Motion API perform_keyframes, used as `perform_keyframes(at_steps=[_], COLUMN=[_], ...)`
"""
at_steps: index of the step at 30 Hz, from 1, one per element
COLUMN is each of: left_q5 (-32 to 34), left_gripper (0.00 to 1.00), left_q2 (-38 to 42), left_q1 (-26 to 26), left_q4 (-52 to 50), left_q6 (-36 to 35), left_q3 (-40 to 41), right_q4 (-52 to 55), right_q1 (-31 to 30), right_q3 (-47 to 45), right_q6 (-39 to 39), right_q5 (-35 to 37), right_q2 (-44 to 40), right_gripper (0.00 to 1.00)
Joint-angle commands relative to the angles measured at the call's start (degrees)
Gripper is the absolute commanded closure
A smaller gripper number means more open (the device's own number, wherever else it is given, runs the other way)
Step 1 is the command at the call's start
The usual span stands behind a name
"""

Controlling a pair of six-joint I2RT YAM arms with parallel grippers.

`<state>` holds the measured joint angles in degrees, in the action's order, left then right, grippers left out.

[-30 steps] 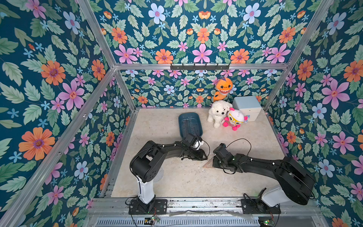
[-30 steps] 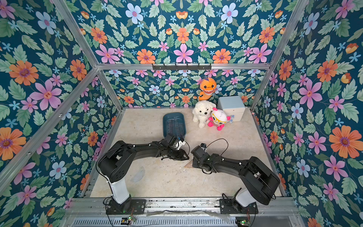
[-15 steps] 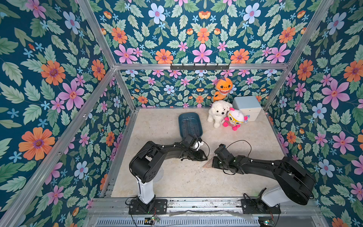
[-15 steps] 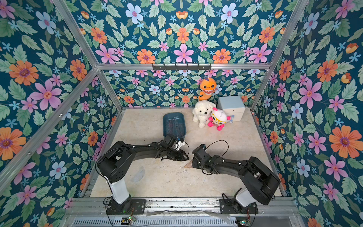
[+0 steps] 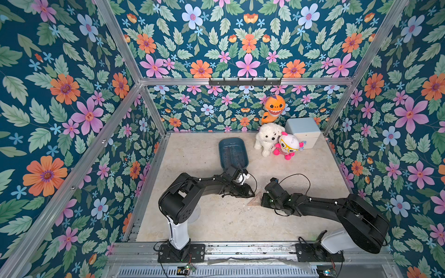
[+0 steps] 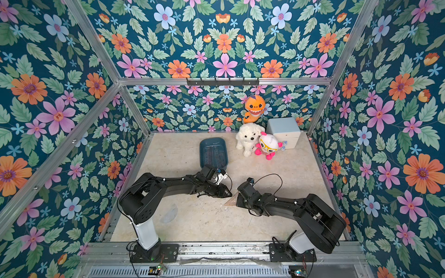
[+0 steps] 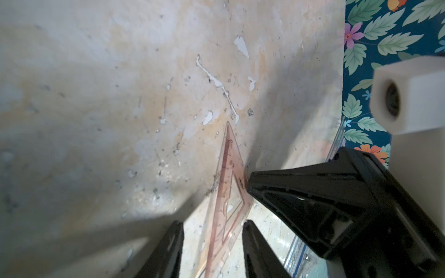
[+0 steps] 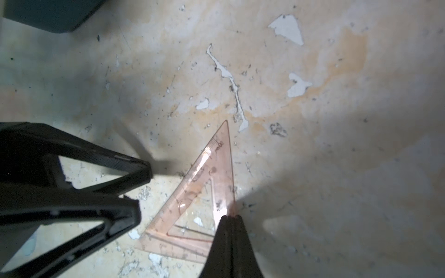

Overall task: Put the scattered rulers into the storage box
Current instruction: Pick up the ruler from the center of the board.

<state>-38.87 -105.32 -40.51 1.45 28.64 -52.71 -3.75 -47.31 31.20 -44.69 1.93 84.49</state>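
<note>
one pinkish see-through set square [image 8: 216, 168], a thin hollow triangle with a printed scale, lies just below centre in both top views [image 5: 255, 200] [image 6: 230, 201], on the scuffed beige tabletop [image 5: 216, 223] flecked with chipped white patches. the right gripper [image 8: 231, 217] is pinched tight on one edge of it. the left gripper [image 7: 213, 229] stands partly spread, its black tips just beside the long scaled edge and not closed on it. the dark teal storage box [image 5: 233, 139], shallow with rounded corners, sits higher in the frame, well apart, with bare floor between. a clear semicircular protractor [image 6: 170, 213] lies flat by the left arm's base.
</note>
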Motion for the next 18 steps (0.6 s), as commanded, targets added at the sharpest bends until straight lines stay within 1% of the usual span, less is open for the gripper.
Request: perform_keyframes(at_steps=[1,12,18], left_q5=[0.30,-3.06,-0.31], left_gripper=[0.53,0.52,0.52], left_q2=[0.35,3.00,4.05], left_q1=[-0.07,-0.09,0.39], left_q4=[-5.83,-8.54,-12.42], left_q6=[0.58,2.99,1.96], left_q3=[1.22,5.64,5.52], right_q4=[1.69,-0.91,-1.46], right_q1=[-0.06,-0.06,-0.06], right_q3=[-1.17,-2.79,-3.52], right_q6=[-0.75,-1.02,-1.35], right_q5=[0.09,-0.59,-0.77], right_q2=[0.35,0.53,-0.81], right_gripper=[0.94,0.94,0.94])
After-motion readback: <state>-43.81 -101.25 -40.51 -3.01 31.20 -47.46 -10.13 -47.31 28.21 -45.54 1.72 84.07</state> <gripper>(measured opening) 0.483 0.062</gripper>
